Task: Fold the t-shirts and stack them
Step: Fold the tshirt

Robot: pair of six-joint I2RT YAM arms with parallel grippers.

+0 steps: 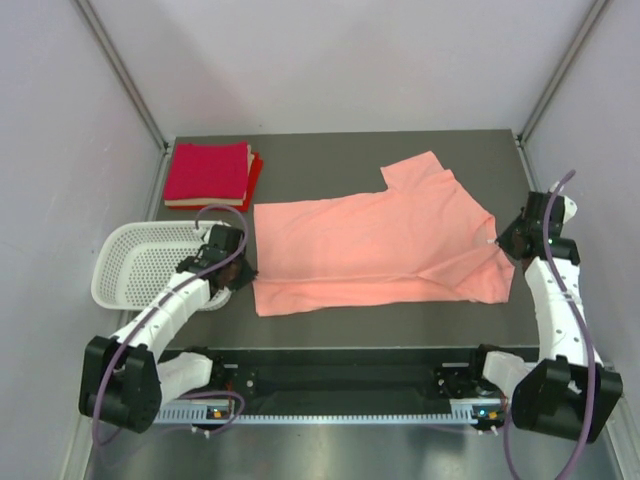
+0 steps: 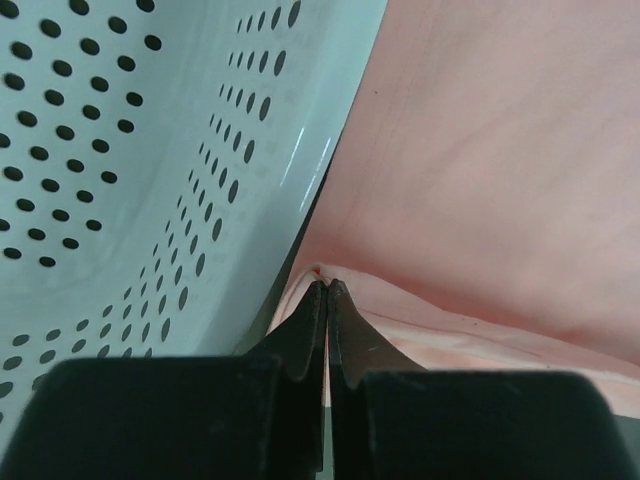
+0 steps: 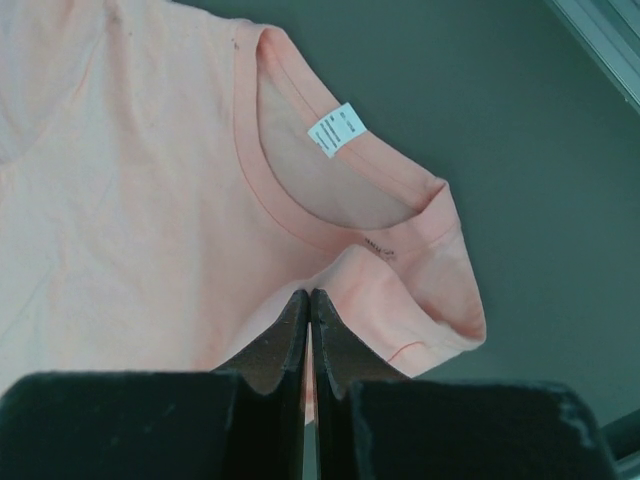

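Observation:
A salmon-pink t-shirt [image 1: 370,245] lies spread on the dark table, its hem to the left and its collar to the right. My left gripper [image 1: 244,271] is shut on the hem edge [image 2: 400,310] right beside the basket wall. At the shirt's right end, my right gripper [image 1: 499,241] is shut on a fold of cloth just below the collar [image 3: 345,215], where a small white tag [image 3: 335,130] shows. In the back left corner sits a stack of folded crimson t-shirts [image 1: 208,172].
A white perforated basket [image 1: 125,262] sits at the left, hanging over the table's edge, with its wall [image 2: 120,180] close against my left fingers. Grey walls enclose the table on three sides. Dark tabletop [image 3: 520,120] shows beyond the collar.

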